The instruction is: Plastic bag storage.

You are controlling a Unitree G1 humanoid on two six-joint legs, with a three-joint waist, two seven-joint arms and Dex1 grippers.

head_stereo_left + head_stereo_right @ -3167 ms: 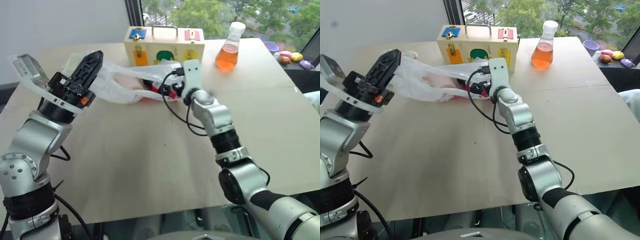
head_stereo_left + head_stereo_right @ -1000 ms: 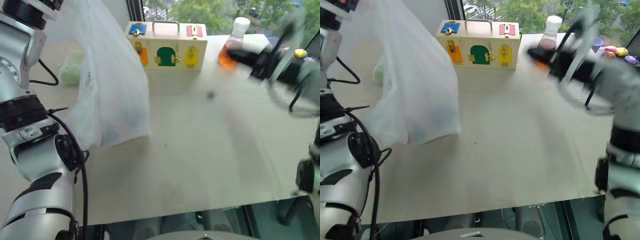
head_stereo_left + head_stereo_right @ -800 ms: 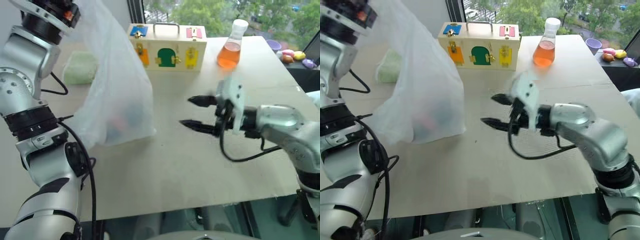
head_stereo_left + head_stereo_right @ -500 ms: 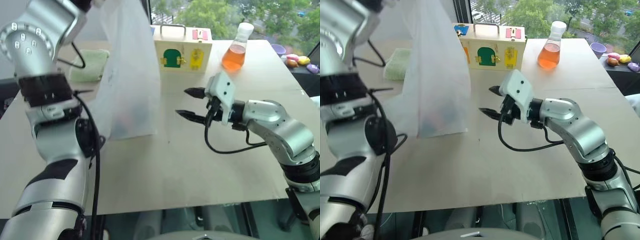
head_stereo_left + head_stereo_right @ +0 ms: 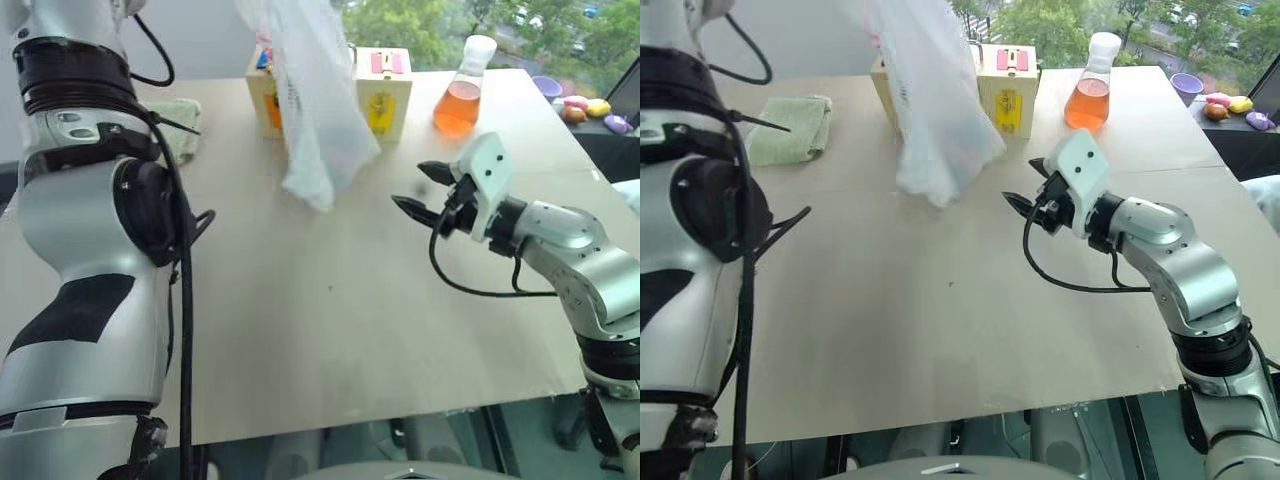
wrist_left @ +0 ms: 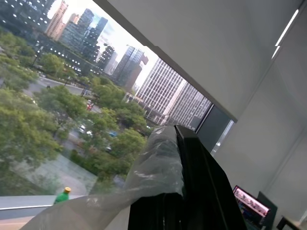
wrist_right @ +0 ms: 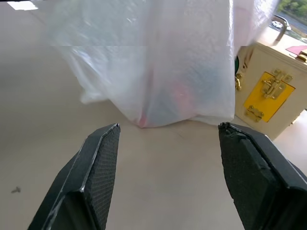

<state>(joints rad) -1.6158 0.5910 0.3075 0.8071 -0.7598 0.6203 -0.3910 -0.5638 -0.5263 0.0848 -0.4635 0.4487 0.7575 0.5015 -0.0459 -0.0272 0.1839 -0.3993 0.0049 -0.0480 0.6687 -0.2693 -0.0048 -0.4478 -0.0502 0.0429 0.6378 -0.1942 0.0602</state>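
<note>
Where the plastic bag (image 5: 318,110) hangs, table (image 5: 330,330) lies bare.

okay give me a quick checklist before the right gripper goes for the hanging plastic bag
1. Left gripper clamped on the plastic bag: ok, film bunched at its fingers.
2. Bag lifted off the table: ok, its bottom hangs above the board.
3. Right gripper open: ok, its fingers stand apart.
4. Right gripper faces the bag: ok, the bag's bottom sits between its fingers in the right wrist view.
5. Wooden box behind the bag, touching or apart: cannot tell.
</note>
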